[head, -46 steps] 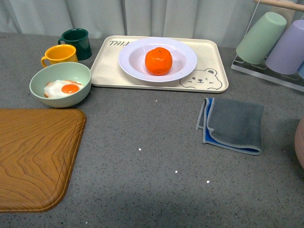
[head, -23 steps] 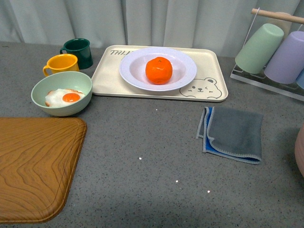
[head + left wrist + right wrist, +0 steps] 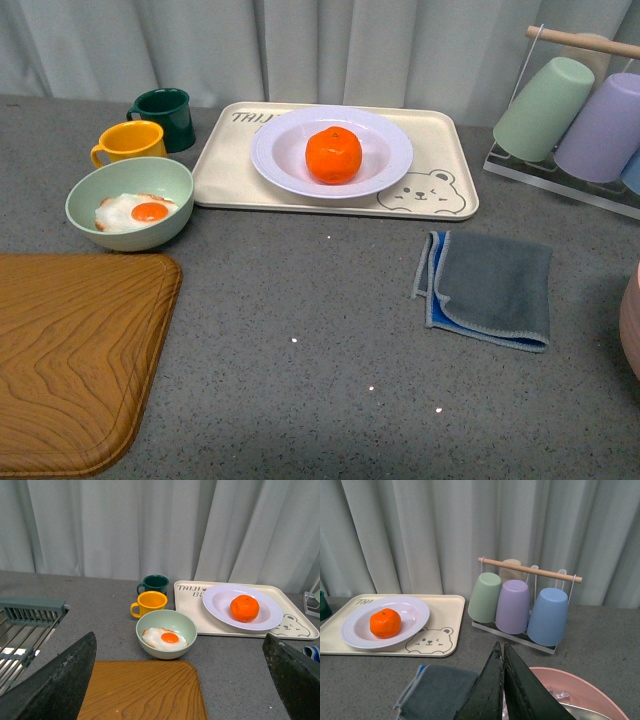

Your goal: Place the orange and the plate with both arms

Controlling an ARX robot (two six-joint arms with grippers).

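1. Orange fruit first: the orange (image 3: 334, 155) sits in the middle of the plate (image 3: 390, 135), and the plate rests on the cream bear tray (image 3: 445, 130) at the far side of the bench (image 3: 300, 300).
2. Neither arm shows in the front view, so from there we see nothing gripped and nothing lifted.
3. Left claw (image 3: 180, 680): the left wrist view shows its two dark fingers (image 3: 60, 675) spread wide apart with nothing between them. It hangs above the near end of the wooden board (image 3: 145, 690), well short of the plate.
4. Right claw (image 3: 502, 680): its fingers are pressed together, tips touching, pinching nothing we can make out. It's over by the grey cloth (image 3: 440, 690) and a pink tub (image 3: 580, 690), also well apart from the tray.
5. Our read on progress: the fruit is on the plate and the plate on the tray, with both claws backed off. That looks like either a finished placement or a start nobody has touched yet (honestly can't tell which from these shots alone).
6. If it's the start, everything is left: each arm has to reach in, one for the fruit, one for the plate rim.
7. Bystanders: the green bowl with the egg (image 3: 130, 200), yellow mug (image 3: 128, 140), dark green mug (image 3: 165, 105) and cup rack (image 3: 580, 100).
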